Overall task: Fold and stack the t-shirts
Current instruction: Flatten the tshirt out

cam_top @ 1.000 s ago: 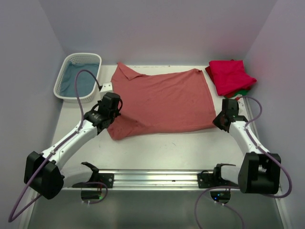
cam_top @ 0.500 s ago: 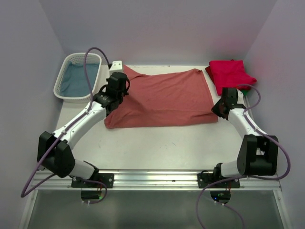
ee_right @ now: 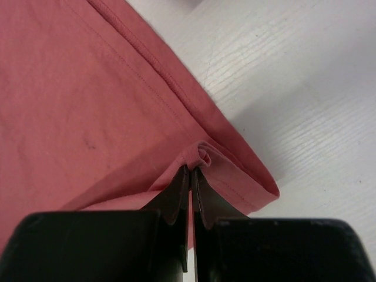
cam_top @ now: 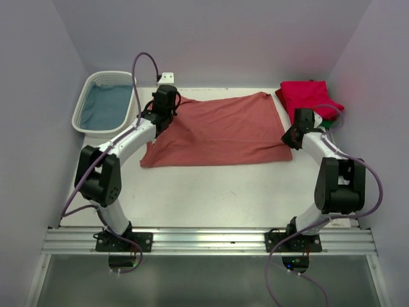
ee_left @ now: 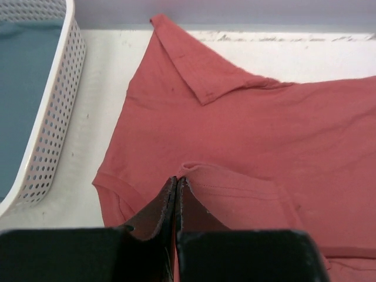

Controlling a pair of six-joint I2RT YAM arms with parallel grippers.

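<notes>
The large dusty salmon-red t-shirt [cam_top: 220,131] lies across the middle of the table, its near part folded up over itself. My left gripper [cam_top: 161,125] is shut on a pinch of its hem at the left side, seen in the left wrist view [ee_left: 177,181]. My right gripper [cam_top: 289,137] is shut on a bunched pinch of its hem at the right edge, seen in the right wrist view [ee_right: 191,169]. The crimson-pink t-shirt [cam_top: 310,100] lies folded at the back right, on top of a green one [cam_top: 328,123] that barely shows.
A white lattice basket [cam_top: 82,115] with blue-grey cloth [cam_top: 104,107] inside stands at the back left; its wall shows in the left wrist view [ee_left: 54,117]. A small white block is mounted on my left gripper. Grey walls close in on three sides.
Both grippers have carried the shirt's near edge away from me toward the back, folding the shirt over itself. The left arm has swung far back and right; the right moved back a little.
</notes>
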